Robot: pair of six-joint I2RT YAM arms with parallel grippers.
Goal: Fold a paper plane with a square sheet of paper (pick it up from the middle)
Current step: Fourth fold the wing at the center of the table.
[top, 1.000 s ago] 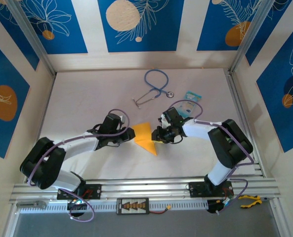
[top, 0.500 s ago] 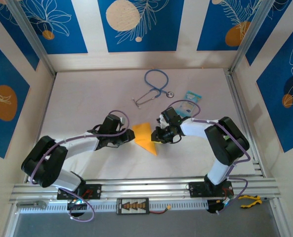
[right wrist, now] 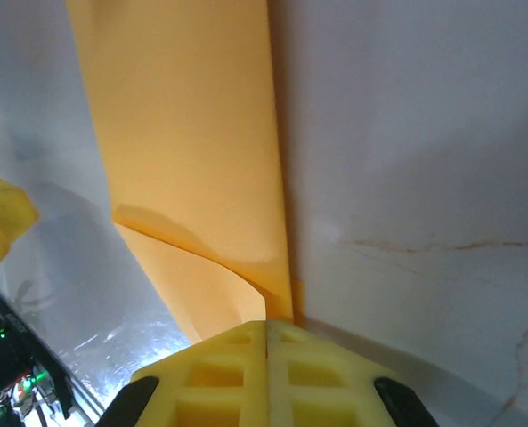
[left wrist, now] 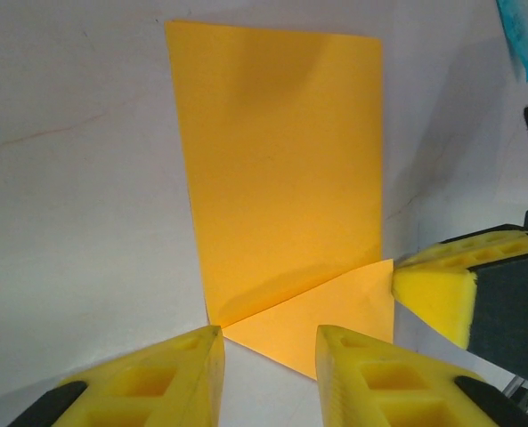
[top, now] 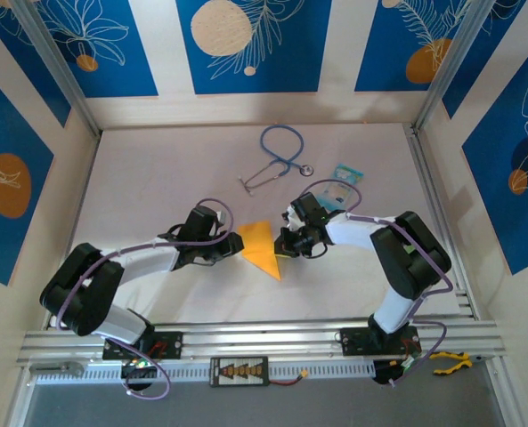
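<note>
Now the right end effector (right wrist: pixel 266 327) has its fingers pressed flat together. Their tips sit at the edge of the square sheet of paper (right wrist: pixel 192 133), where a folded flap curls up; whether the paper is nipped between them I cannot tell. The left end effector (left wrist: pixel 265 342) faces it from the other side, fingers apart, with the sheet's folded corner just ahead of the gap. The orange sheet lies on the table (top: pixel 157 178) between the two. Just beyond the right end effector sits a light-blue packet (top: pixel 335 191), and farther off a stethoscope (top: pixel 277 156).
</note>
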